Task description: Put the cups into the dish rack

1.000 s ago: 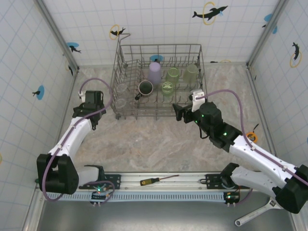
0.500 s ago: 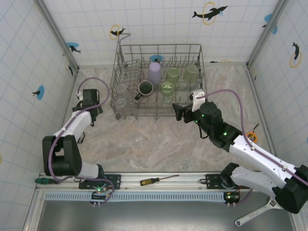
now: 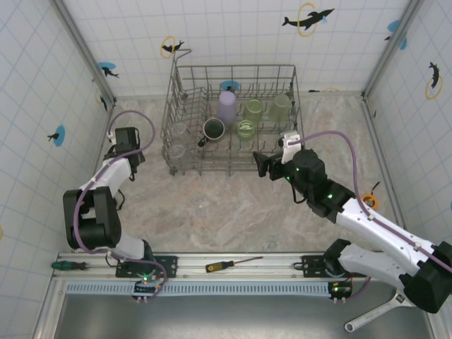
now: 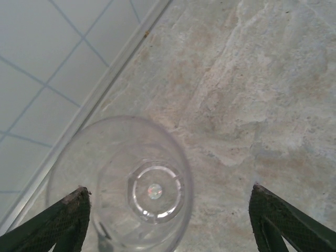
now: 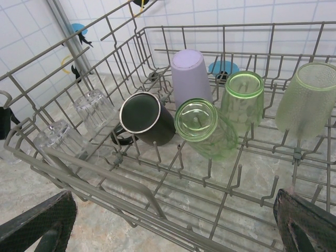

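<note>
A: How is the left gripper found?
B: It is spread wide around a clear glass, which stands on the stone table close to the wall. Nothing is pinched.
A: And the right gripper?
B: It is held wide open just before the dish rack. Inside are seen two clear glasses, a black mug, green tumblers and a lavender cup.

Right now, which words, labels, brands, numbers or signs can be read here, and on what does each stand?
None: no word, number or brand is readable.
The white tiled wall carries only pictures, like the black dolphin sticker in a yellow ring.
The grey wire dish rack, black mug and lavender plastic cup bear no print.
</note>
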Robot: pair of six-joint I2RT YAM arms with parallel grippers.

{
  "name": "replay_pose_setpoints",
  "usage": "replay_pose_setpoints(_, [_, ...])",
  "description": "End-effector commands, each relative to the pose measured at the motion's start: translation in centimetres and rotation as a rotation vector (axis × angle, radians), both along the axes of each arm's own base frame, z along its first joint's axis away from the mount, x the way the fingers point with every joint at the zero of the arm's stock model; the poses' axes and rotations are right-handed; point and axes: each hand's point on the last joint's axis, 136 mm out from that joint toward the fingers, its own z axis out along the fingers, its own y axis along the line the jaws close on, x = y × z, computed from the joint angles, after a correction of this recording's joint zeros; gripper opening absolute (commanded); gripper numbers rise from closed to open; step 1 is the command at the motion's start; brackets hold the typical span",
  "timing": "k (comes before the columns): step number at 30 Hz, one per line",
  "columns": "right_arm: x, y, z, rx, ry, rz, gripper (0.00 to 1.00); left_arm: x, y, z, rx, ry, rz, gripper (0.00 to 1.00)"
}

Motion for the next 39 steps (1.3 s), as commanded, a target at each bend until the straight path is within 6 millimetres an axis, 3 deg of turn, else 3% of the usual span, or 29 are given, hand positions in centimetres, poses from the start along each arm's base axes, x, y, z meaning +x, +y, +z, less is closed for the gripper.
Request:
replay_pose_setpoints(1, [0.2, 0.0, -0.3, 0.014, -0.001, -0.005, 1.0, 1.6, -0.3, -0.2, -0.027, -0.01, -0.02, 0.79])
replay_pose_setpoints(7, [0.2, 0.0, -0.4, 0.011, 0.001, -0.006, 1.0, 1.6, 0.6, -2.3, 0.001, 0.055, 0.022, 0.71])
replay_pose_setpoints(10, [0.2, -0.1, -0.3, 0.013, -0.001, -0.01, 1.0, 2.8, 0.5, -1.8, -0.017, 0.031, 0.024, 0.63])
replay_pose_setpoints(14, [0.3, -0.2, -0.2, 0.011, -0.001, -0.014, 1.0, 3.0, 0.5, -1.9, -0.02, 0.025, 0.032, 0.41])
replay_pose_setpoints(18, [0.3, -0.3, -0.3, 0.009, 0.0, -0.017, 1.0, 2.7, 0.8, -2.4, -0.005, 0.046, 0.042, 0.12])
replay_pose_setpoints(21, [0.3, -0.2, -0.4, 0.009, 0.002, -0.015, 1.0, 2.5, 0.8, -2.7, -0.003, 0.057, 0.044, 0.0])
replay_pose_setpoints(31, [0.2, -0.2, -0.2, 0.019, 0.004, -0.014, 1.0, 2.5, 0.1, -2.2, -0.054, 0.053, 0.033, 0.0])
replay_pose_setpoints(39, [0.1, -0.4, 0.1, 0.027, 0.003, -0.019, 1.0, 2.8, -1.2, 1.7, -0.14, -0.08, 0.019, 0.0])
